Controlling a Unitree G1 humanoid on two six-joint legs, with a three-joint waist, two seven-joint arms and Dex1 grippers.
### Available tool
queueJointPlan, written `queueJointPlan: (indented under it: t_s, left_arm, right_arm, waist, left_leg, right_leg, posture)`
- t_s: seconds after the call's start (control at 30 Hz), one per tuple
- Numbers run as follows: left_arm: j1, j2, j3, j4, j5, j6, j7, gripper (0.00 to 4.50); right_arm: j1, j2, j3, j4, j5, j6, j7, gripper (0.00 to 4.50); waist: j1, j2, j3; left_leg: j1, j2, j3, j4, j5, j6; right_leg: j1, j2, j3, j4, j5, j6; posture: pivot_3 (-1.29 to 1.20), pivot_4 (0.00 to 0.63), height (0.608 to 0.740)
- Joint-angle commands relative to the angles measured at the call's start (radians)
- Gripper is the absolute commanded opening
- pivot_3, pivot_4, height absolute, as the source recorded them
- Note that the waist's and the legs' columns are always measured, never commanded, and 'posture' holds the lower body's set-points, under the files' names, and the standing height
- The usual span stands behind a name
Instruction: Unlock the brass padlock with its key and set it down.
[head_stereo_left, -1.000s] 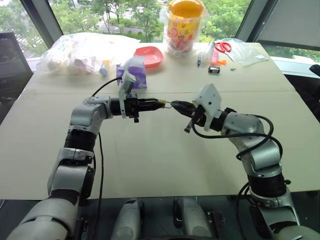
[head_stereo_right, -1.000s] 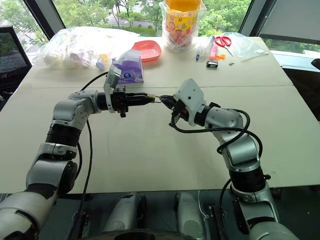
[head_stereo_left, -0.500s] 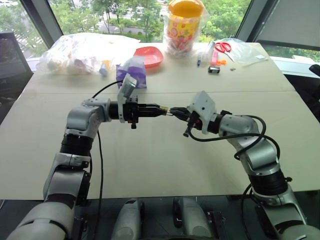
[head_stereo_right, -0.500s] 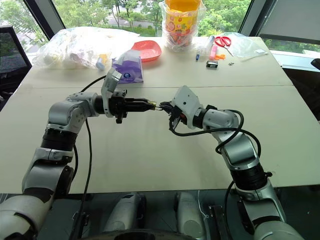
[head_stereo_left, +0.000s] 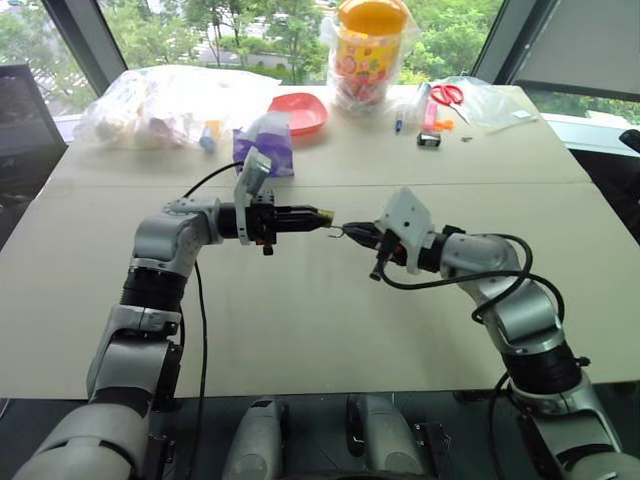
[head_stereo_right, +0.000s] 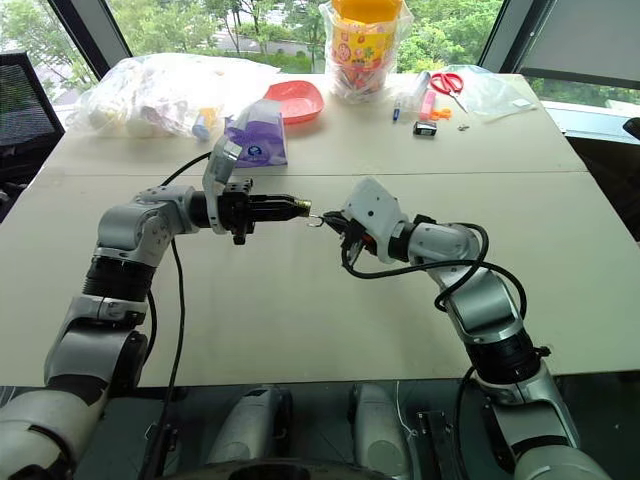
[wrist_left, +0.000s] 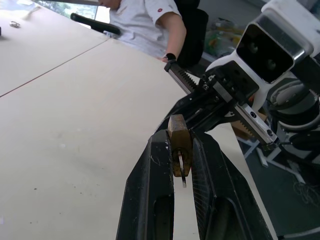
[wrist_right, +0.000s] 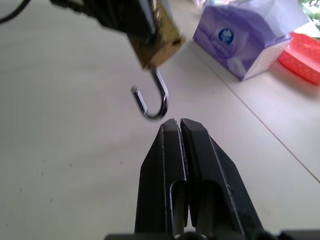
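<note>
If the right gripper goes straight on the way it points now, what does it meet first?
Most likely the open shackle of the brass padlock, which the left gripper holds just ahead of the right gripper. Depth is hard to judge.

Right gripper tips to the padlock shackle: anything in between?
Nothing. In the right wrist view, bare air separates the shut right gripper from the brass padlock's open shackle.

The right hand (head_stereo_left: 352, 233) has dropped lower and drawn back toward 3 o'clock, so a clear gap now separates its closed fingertips from the padlock (wrist_right: 156, 33), where a second ago they met at its shackle. The shackle (wrist_right: 151, 99) now hangs swung open from the brass body, its free end out. The right forearm has sunk toward the desk (head_stereo_left: 300, 330).
</note>
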Motion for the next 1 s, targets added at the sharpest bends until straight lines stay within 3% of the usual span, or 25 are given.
queueJointPlan:
  t_s: [0.03,0.23,0.57,0.63,0.87,1.0]
  left_arm:
    - [-0.030,-0.029,0.006,0.043,0.006,-0.024,0.023,0.00]
    - [-0.114,-0.142,0.049,0.267,-0.005,0.018,0.100,0.00]
    - [-0.223,-0.251,0.010,0.600,0.127,-0.013,0.145,0.00]
    - [-0.233,-0.253,0.004,0.623,0.150,-0.019,0.126,1.03]
    - [-0.242,-0.222,0.031,0.611,0.177,-0.024,0.139,3.55]
    - [-0.189,-0.129,0.013,0.482,0.225,-0.093,0.144,3.55]
  right_arm:
    - [0.041,-0.081,-0.054,-0.028,-0.025,-0.042,0.016,0.06]
    - [0.104,-0.172,-0.136,-0.180,0.112,0.079,0.101,0.06]
    - [0.122,-0.208,-0.114,-0.275,0.139,0.166,0.082,0.06]
    - [0.124,-0.204,-0.112,-0.280,0.139,0.170,0.071,0.00]
    - [0.136,-0.207,-0.117,-0.287,0.143,0.168,0.049,0.00]
    - [0.154,-0.218,-0.132,-0.292,0.149,0.172,0.047,0.00]
  waist:
    - [0.000,0.000,0.000]
    - [0.011,0.000,0.000]
    - [0.017,0.000,0.000]
    - [0.017,-0.001,0.000]
    - [0.016,-0.001,0.000]
    - [0.012,-0.001,0.000]
  left_leg:
    - [0.000,0.000,0.000,0.000,0.000,0.000]
    - [0.000,0.000,0.000,0.000,0.000,0.000]
    - [0.000,0.000,0.000,0.000,0.000,0.000]
    - [0.000,0.000,0.000,0.000,0.000,0.000]
    - [0.000,0.000,0.000,0.000,0.000,0.000]
    - [0.000,0.001,0.000,0.000,0.000,0.000]
  right_leg:
    - [0.000,0.000,0.000,0.000,0.000,-0.001]
    - [0.000,0.001,0.000,0.000,0.000,0.000]
    - [0.000,0.001,0.000,-0.001,-0.001,-0.001]
    - [0.000,0.000,0.000,-0.001,-0.001,-0.001]
    - [0.000,0.000,0.000,-0.001,-0.001,-0.002]
    - [0.000,0.001,0.000,-0.001,-0.001,-0.002]
  posture:
    - [0.00,0.150,0.740]
    - [0.00,0.150,0.740]
    - [0.00,0.150,0.740]
    - [0.00,0.150,0.740]
    - [0.00,0.150,0.740]
    - [0.00,0.150,0.740]
